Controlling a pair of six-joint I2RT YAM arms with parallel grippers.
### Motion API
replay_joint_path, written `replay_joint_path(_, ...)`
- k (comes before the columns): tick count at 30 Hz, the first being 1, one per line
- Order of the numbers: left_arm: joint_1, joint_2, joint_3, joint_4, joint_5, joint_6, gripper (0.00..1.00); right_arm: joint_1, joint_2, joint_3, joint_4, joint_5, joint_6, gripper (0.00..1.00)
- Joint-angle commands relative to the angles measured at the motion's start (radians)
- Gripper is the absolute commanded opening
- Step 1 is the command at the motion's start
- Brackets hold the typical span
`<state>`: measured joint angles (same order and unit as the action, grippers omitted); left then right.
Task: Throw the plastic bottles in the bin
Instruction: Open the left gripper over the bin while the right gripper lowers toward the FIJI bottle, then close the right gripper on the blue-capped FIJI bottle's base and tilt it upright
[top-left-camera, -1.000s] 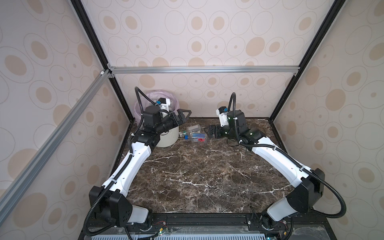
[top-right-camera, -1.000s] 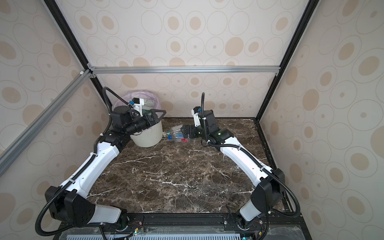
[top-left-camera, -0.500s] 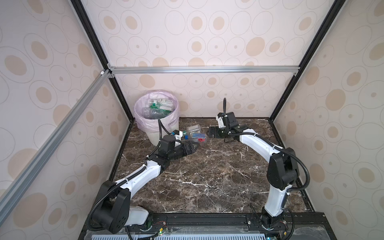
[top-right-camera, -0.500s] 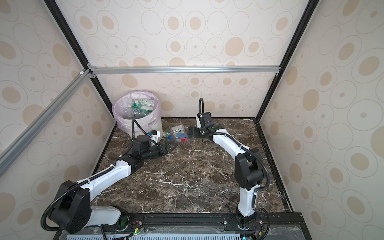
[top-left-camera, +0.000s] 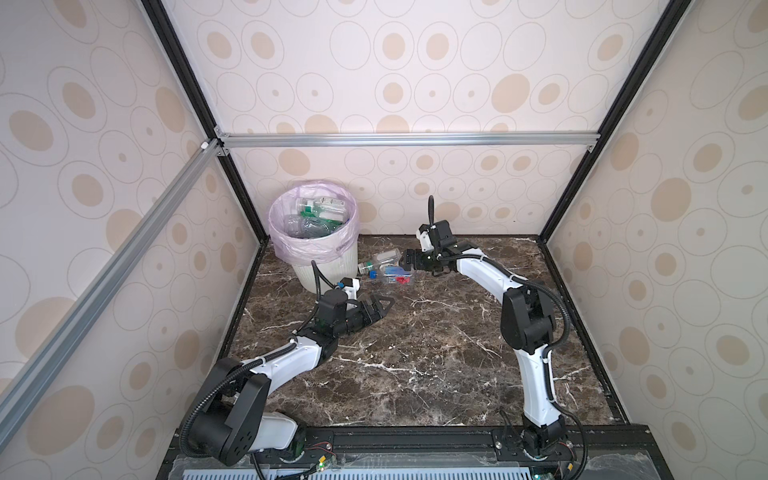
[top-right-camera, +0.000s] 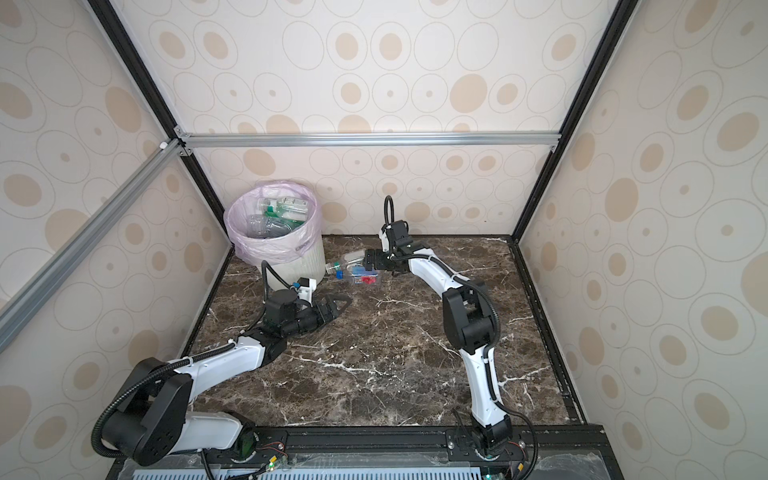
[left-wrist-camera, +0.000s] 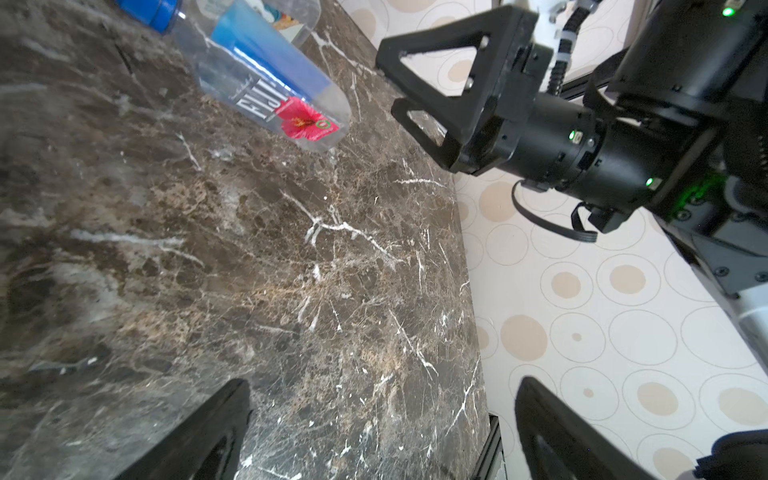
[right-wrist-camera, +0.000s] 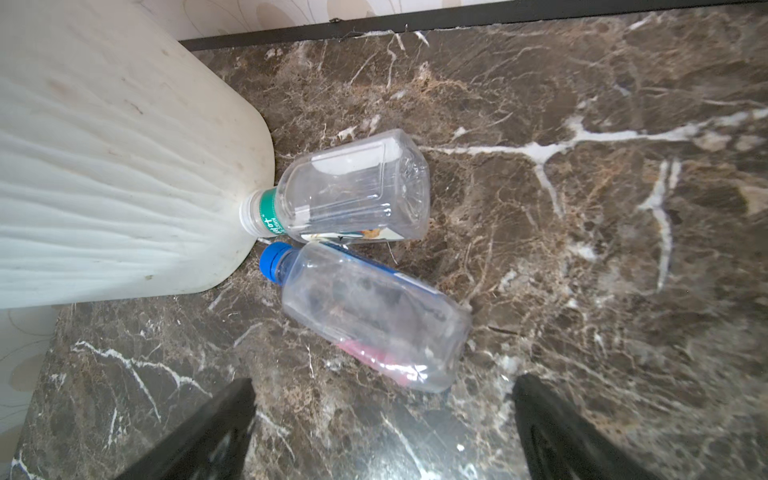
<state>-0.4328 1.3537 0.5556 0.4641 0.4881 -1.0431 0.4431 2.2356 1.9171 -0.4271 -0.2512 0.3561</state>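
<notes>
Right gripper (right-wrist-camera: 382, 415) and left gripper (top-left-camera: 386, 305) both spread wide and empty; two bottles lie by the bin (top-left-camera: 328, 266).
The right gripper's fingers gape just short of the Fiji bottle (right-wrist-camera: 370, 320), which lies on its side with its blue cap near the bin's base. Beside it lies a clear bottle (right-wrist-camera: 353, 187), its green-banded neck touching the bin's ribbed wall. The left gripper is low by the marble tabletop (top-left-camera: 415, 353), apart from both. Discarded bottles (top-left-camera: 316, 216) lie piled inside the bin.
</notes>
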Motion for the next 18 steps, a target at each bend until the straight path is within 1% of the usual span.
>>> replay_joint_path(1,0.006,0.015,-0.025,0.075,-0.012,-0.041,0.99,0.003,0.05,0.05,-0.021,-0.032,-0.013,1.0)
replay_joint_path(5,0.015,0.028,-0.043,0.083,-0.005,-0.041,0.99,0.003,0.092,0.069,0.003,-0.046,-0.018,1.0)
replay_joint_path(9,0.034,0.045,-0.024,0.059,0.016,-0.009,0.99,0.004,0.138,0.113,-0.006,-0.06,-0.029,1.0)
replay_joint_path(12,0.057,0.073,-0.017,0.057,0.044,-0.001,0.99,0.01,0.154,0.115,0.016,-0.084,-0.031,1.0)
replay_joint_path(18,0.098,0.081,-0.037,0.075,0.058,0.0,0.99,0.039,0.126,0.065,0.043,-0.094,-0.041,1.0)
